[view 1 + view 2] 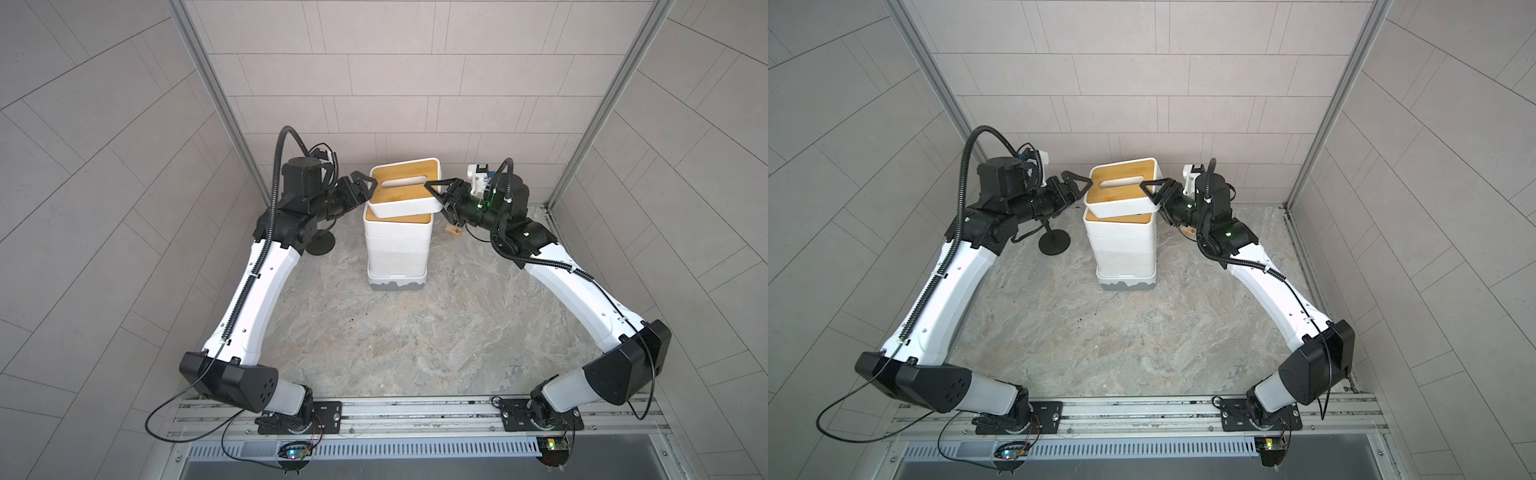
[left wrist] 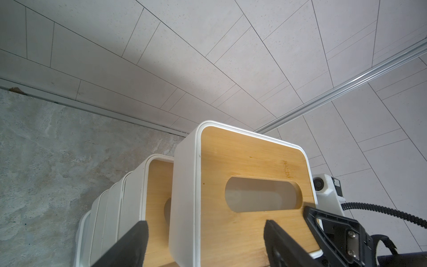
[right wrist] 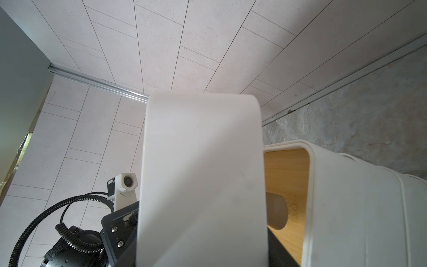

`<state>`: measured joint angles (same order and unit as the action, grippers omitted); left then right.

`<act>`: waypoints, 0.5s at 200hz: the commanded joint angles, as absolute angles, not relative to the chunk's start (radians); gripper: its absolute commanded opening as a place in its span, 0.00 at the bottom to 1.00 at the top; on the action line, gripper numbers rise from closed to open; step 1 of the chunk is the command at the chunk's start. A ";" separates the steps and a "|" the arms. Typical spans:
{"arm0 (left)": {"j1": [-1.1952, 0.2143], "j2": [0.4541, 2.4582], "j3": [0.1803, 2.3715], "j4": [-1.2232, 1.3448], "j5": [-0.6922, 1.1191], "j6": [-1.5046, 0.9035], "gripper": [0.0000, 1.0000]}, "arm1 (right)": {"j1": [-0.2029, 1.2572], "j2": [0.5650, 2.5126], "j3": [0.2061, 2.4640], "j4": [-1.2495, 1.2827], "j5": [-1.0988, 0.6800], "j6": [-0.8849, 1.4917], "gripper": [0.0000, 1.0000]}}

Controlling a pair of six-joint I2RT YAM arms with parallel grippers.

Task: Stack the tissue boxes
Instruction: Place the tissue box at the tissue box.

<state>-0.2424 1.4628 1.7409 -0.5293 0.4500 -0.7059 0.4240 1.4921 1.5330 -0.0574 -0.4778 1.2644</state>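
Note:
A stack of white tissue boxes (image 1: 397,249) stands at the back middle of the stone table, and its lowest box has a grey wavy base (image 1: 397,286). Just above the stack's bamboo lid (image 1: 417,218) hangs a bamboo-topped tissue box (image 1: 405,187), tilted. My right gripper (image 1: 439,198) is shut on its right end, one finger on the lid and one beneath. My left gripper (image 1: 371,190) straddles its left end, open. In the left wrist view a gap shows between the lower finger (image 2: 136,240) and the box's wall (image 2: 184,185). The held box's white side (image 3: 201,161) fills the right wrist view.
A small wooden block (image 1: 453,230) lies on the table right of the stack, under my right wrist. A black round-footed stand (image 1: 320,244) sits left of it, below my left wrist. The tiled back wall is close behind the stack.

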 commanded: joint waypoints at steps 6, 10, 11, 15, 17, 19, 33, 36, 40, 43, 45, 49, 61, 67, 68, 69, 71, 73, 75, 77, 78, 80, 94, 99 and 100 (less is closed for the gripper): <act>-0.241 1.473 1.769 -0.523 0.472 -0.693 0.83 | 0.419 1.483 1.569 0.018 -0.505 1.276 0.30; -0.241 1.473 1.769 -0.523 0.474 -0.694 0.83 | 0.418 1.484 1.568 0.018 -0.506 1.276 0.30; -0.241 1.473 1.770 -0.523 0.474 -0.693 0.83 | 0.418 1.484 1.568 0.018 -0.506 1.276 0.30; -0.242 1.474 1.770 -0.524 0.476 -0.692 0.83 | 0.418 1.485 1.568 0.018 -0.508 1.276 0.31; -0.240 1.474 1.771 -0.524 0.477 -0.691 0.83 | 0.418 1.485 1.568 0.018 -0.509 1.276 0.31; -0.240 1.474 1.772 -0.525 0.477 -0.690 0.83 | 0.417 1.485 1.569 0.018 -0.510 1.276 0.32; -0.241 1.476 1.773 -0.529 0.478 -0.687 0.83 | 0.417 1.486 1.573 0.016 -0.520 1.275 0.33; -0.241 1.476 1.774 -0.529 0.480 -0.687 0.83 | 0.417 1.488 1.575 0.014 -0.521 1.273 0.34; -0.240 1.477 1.774 -0.529 0.481 -0.687 0.83 | 0.418 1.488 1.576 0.010 -0.523 1.271 0.34; -0.240 1.478 1.775 -0.529 0.483 -0.687 0.83 | 0.418 1.488 1.578 0.007 -0.524 1.269 0.35; -0.240 1.477 1.774 -0.529 0.484 -0.687 0.83 | 0.417 1.488 1.578 0.004 -0.525 1.268 0.35; -0.241 1.479 1.775 -0.529 0.486 -0.687 0.83 | 0.417 1.487 1.580 0.001 -0.525 1.265 0.36; -0.244 1.480 1.775 -0.523 0.490 -0.693 0.83 | 0.418 1.488 1.578 -0.005 -0.527 1.261 0.39; -0.246 1.482 1.775 -0.519 0.496 -0.696 0.82 | 0.417 1.488 1.578 -0.008 -0.529 1.258 0.40; -0.246 1.483 1.774 -0.518 0.497 -0.696 0.82 | 0.418 1.488 1.578 -0.008 -0.530 1.258 0.40; -0.245 1.483 1.775 -0.517 0.499 -0.697 0.82 | 0.418 1.489 1.578 -0.008 -0.530 1.258 0.40; -0.244 1.483 1.776 -0.517 0.499 -0.698 0.82 | 0.418 1.489 1.578 -0.009 -0.531 1.258 0.40; -0.245 1.485 1.777 -0.516 0.501 -0.698 0.82 | 0.418 1.489 1.578 -0.009 -0.531 1.257 0.40; -0.245 1.485 1.779 -0.516 0.501 -0.699 0.82 | 0.419 1.489 1.578 -0.009 -0.532 1.255 0.41; -0.244 1.486 1.779 -0.515 0.502 -0.700 0.82 | 0.419 1.489 1.578 -0.010 -0.533 1.254 0.41; -0.245 1.486 1.779 -0.515 0.503 -0.700 0.82 | 0.419 1.489 1.578 -0.010 -0.534 1.254 0.41; -0.246 1.486 1.781 -0.515 0.502 -0.699 0.82 | 0.418 1.490 1.580 -0.012 -0.534 1.253 0.42; -0.249 1.492 1.787 -0.515 0.501 -0.700 0.82 | 0.415 1.499 1.590 -0.029 -0.549 1.247 0.43; -0.250 1.495 1.789 -0.515 0.504 -0.700 0.82 | 0.414 1.501 1.594 -0.038 -0.554 1.244 0.44; -0.251 1.495 1.790 -0.515 0.504 -0.700 0.82 | 0.415 1.501 1.595 -0.038 -0.555 1.244 0.44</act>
<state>-0.2436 1.4815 1.7493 -0.5293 0.4828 -0.7029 0.4194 1.4963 1.5352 -0.0788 -0.5137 1.2510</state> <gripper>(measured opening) 0.820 0.616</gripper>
